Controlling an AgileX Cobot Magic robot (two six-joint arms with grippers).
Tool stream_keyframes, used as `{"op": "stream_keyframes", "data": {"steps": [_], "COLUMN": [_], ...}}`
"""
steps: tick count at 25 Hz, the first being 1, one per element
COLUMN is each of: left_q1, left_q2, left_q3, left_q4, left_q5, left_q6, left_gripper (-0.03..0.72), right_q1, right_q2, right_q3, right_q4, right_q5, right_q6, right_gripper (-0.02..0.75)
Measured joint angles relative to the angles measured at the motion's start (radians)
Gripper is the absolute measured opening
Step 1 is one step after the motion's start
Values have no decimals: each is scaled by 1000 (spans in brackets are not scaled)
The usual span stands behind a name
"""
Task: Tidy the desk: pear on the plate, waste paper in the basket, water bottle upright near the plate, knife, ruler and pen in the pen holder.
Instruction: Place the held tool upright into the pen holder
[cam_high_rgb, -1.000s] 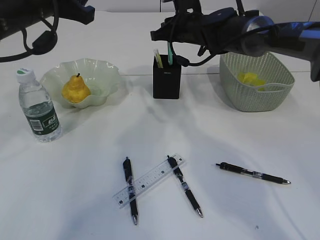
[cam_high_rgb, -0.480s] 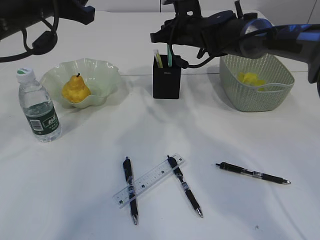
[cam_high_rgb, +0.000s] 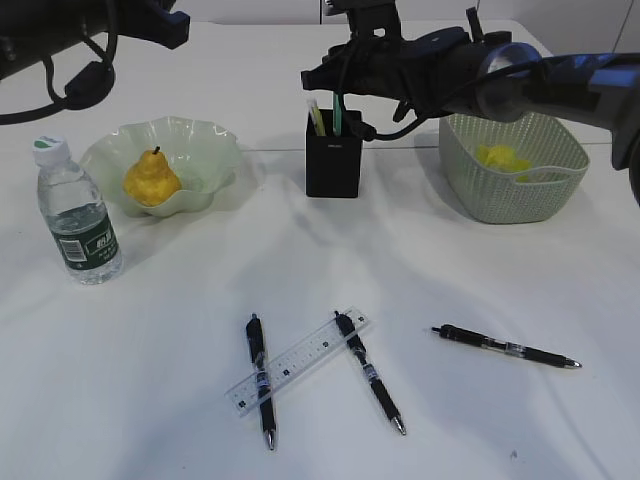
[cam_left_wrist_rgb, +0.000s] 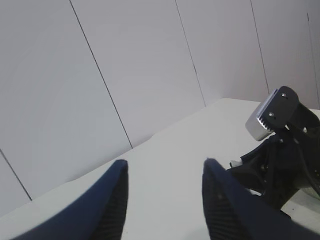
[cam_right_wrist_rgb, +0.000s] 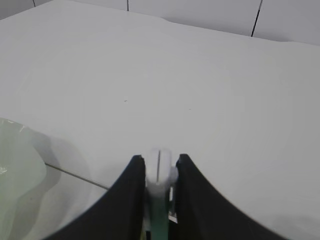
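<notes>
**Green-handled tool going into the pen holder**

White desk (cam_high_rgb: 150, 400), pale wall panels behind. The right gripper (cam_right_wrist_rgb: 159, 172) was over the black pen holder (cam_high_rgb: 333, 160), w/ its fingers pinched on a white-topped, green-handled tool (cam_right_wrist_rgb: 159, 175), prob. the knife, its low end in the cup. The left gripper (cam_left_wrist_rgb: 165, 200) hung up high, fingers apart, nothing in them. Pear (cam_high_rgb: 151, 179) sat on the plate (cam_high_rgb: 215, 140), water bottle (cam_high_rgb: 77, 215) stood beside it, paper (cam_high_rgb: 500, 157) lay in the basket (cam_high_rgb: 520, 195). Ruler (cam_high_rgb: 298, 361) & three pens lay near the front edge. Next: let go, then pick those up.
</notes>
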Motion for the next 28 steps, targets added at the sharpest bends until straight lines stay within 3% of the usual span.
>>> {"op": "stream_keyframes", "data": {"steps": [18,28], "left_q1": [0,0], "left_q2": [0,0], "left_q3": [0,0], "left_q4": [2,2], "left_q5": [-4,-5], "left_q6": [0,0], "left_gripper": [341,341], "right_q1": [0,0], "right_q2": [1,1], "right_q3": [0,0], "right_q4": [61,232], "right_q5": [-3,-5], "right_q6": [0,0], "right_gripper": [164,166]}}
